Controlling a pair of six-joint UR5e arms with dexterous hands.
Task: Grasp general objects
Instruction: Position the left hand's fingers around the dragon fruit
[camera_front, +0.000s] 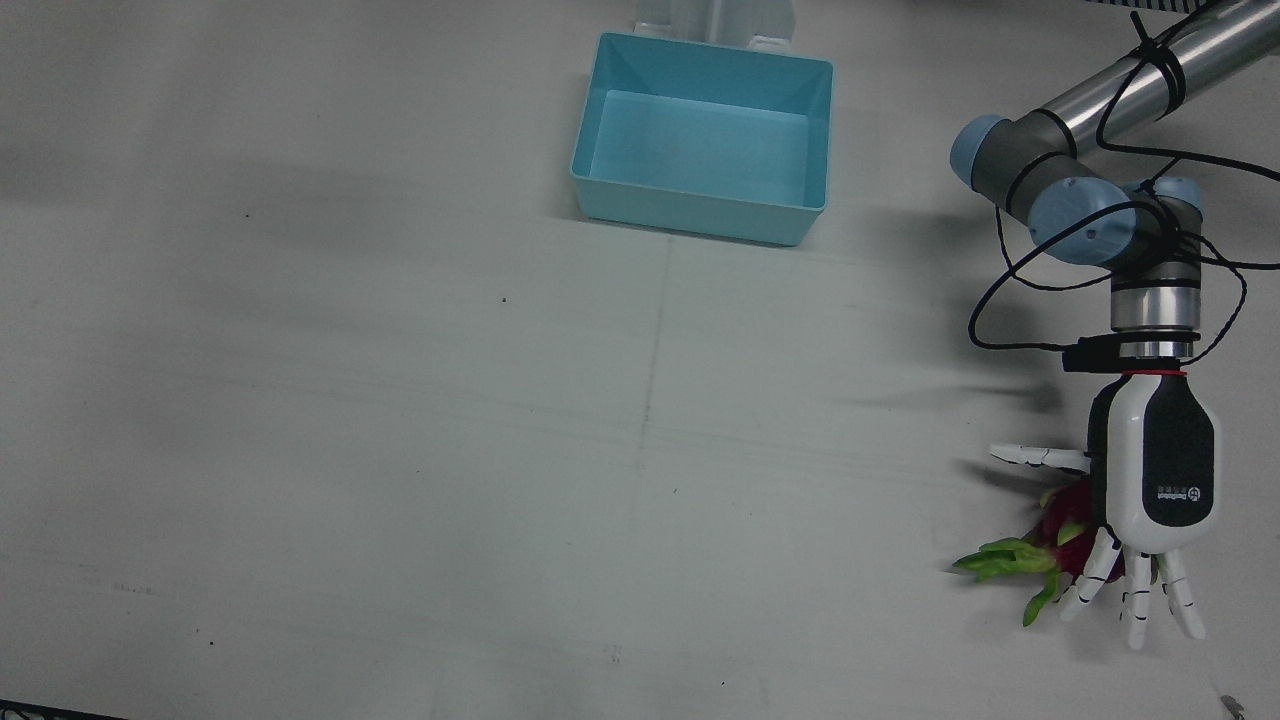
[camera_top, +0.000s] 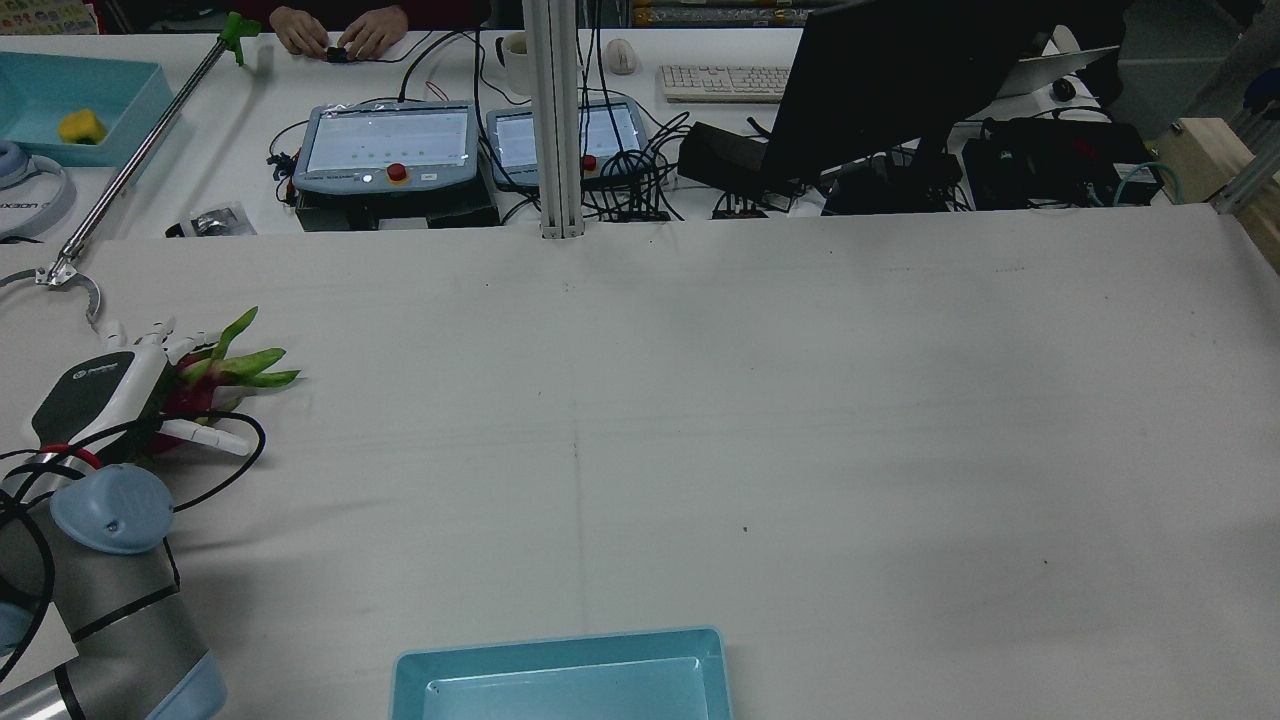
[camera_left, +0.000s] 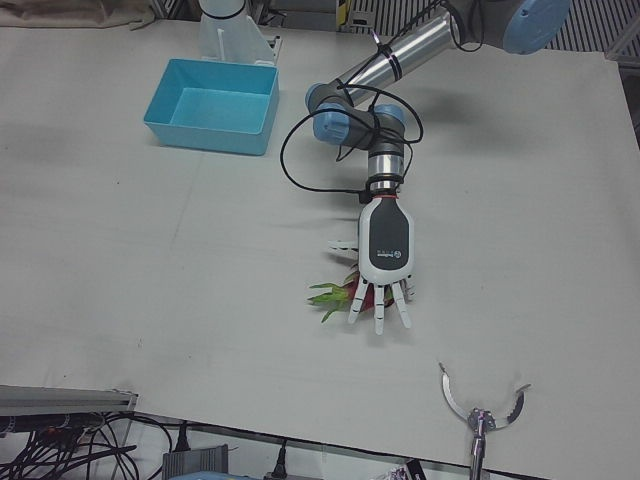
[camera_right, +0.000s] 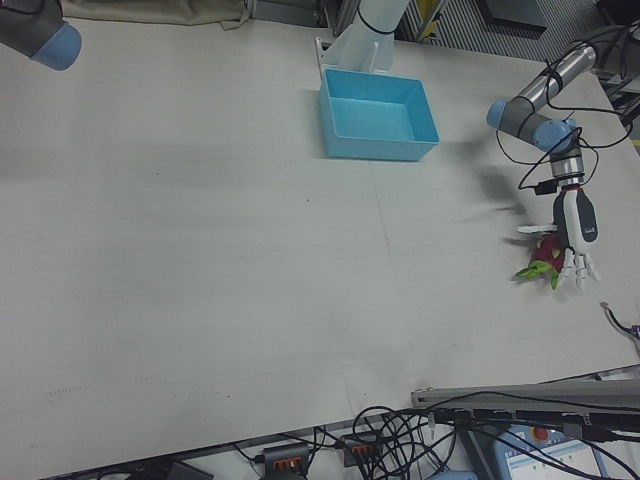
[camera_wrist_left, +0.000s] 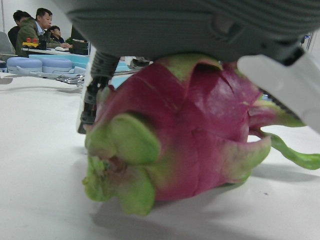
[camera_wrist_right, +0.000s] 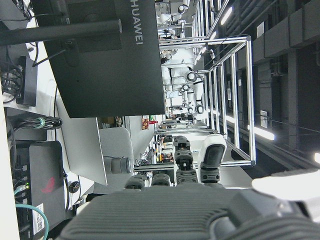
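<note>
Front view: the left hand (camera_front: 1150, 490) lies palm-down over the dragon fruit (camera_front: 1062, 520) near the table (camera_front: 400, 400) edge, fingers (camera_front: 1135, 600) spread beyond it — not yet closed, I'd say. Rear view: green leaves poke out sideways. Left hand view: fruit rests on the table under the palm (likely pre-grasp). The right hand holds nothing; whether its fingers are spread I cannot tell.
</note>
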